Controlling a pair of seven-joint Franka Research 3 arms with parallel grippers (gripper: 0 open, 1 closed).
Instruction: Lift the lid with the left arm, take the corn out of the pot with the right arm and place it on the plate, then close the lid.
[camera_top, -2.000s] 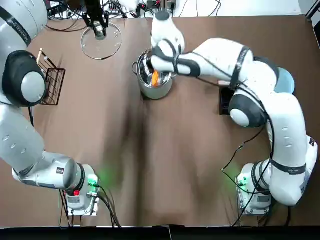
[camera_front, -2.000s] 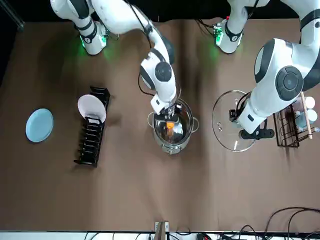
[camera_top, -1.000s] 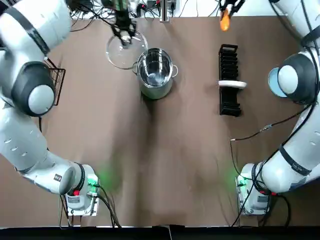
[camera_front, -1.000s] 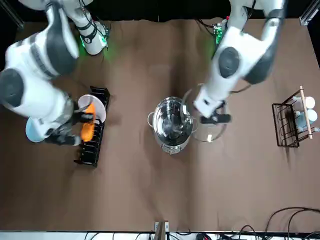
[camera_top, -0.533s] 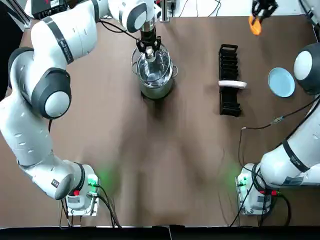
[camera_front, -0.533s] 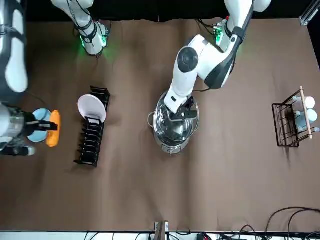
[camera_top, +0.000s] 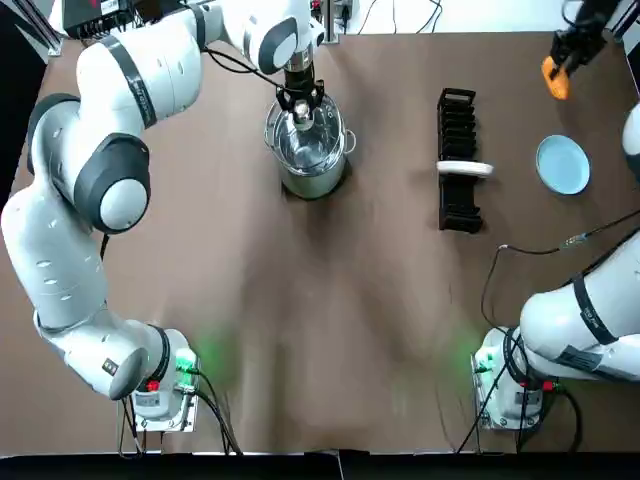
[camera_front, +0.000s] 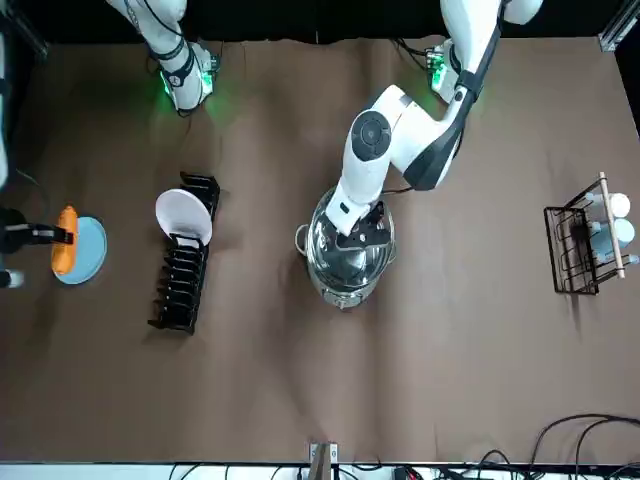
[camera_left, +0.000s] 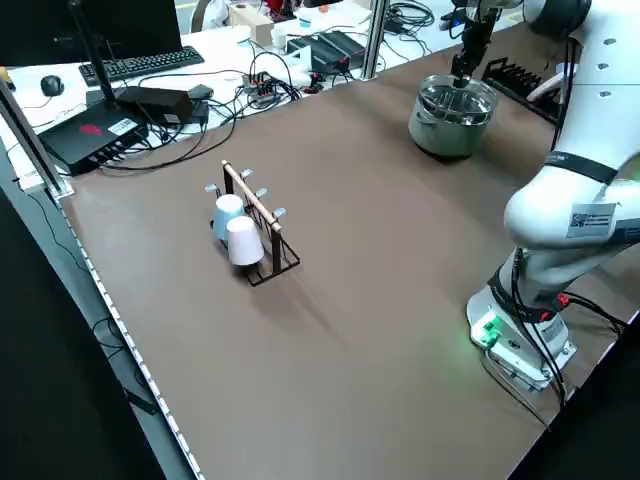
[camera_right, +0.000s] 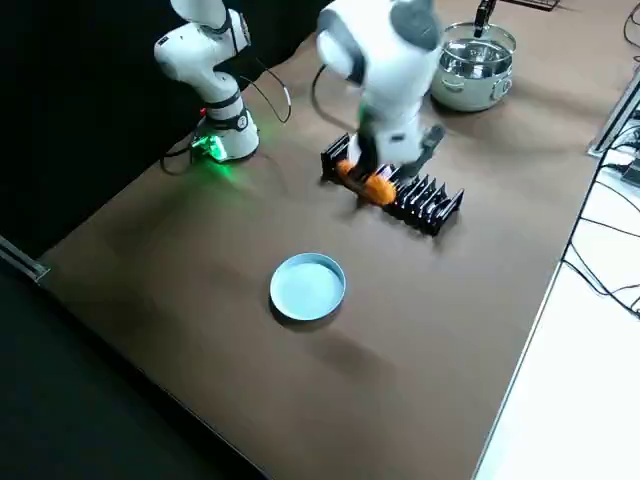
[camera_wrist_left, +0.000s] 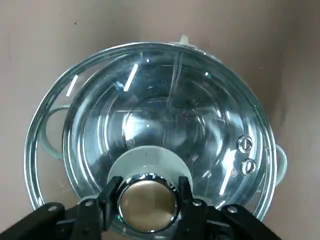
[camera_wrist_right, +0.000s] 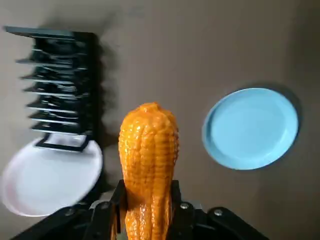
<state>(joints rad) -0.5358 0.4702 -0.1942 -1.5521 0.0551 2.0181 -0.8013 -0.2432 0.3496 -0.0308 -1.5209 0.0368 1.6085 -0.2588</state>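
My left gripper (camera_top: 301, 106) is shut on the metal knob (camera_wrist_left: 147, 201) of the glass lid (camera_wrist_left: 150, 115). The lid lies off-centre over the steel pot (camera_top: 312, 168); whether it rests on the rim I cannot tell. One of the pot's handles shows past the lid's edge in the left wrist view. My right gripper (camera_top: 557, 68) is shut on the orange corn (camera_wrist_right: 148, 160) and holds it in the air at the table's far right. The round blue plate (camera_top: 563, 164) lies on the table just beside and below the corn (camera_front: 65, 253).
A black dish rack (camera_top: 457, 130) holding a white plate (camera_top: 466, 169) stands between the pot and the blue plate. A wire rack with cups (camera_front: 585, 240) sits at the robot's left side of the table. Cables run along the far edge.
The right gripper lifted the corn out of the pot and carried it rightward to the blue plate. The left gripper brought the lid from the table back over the pot.
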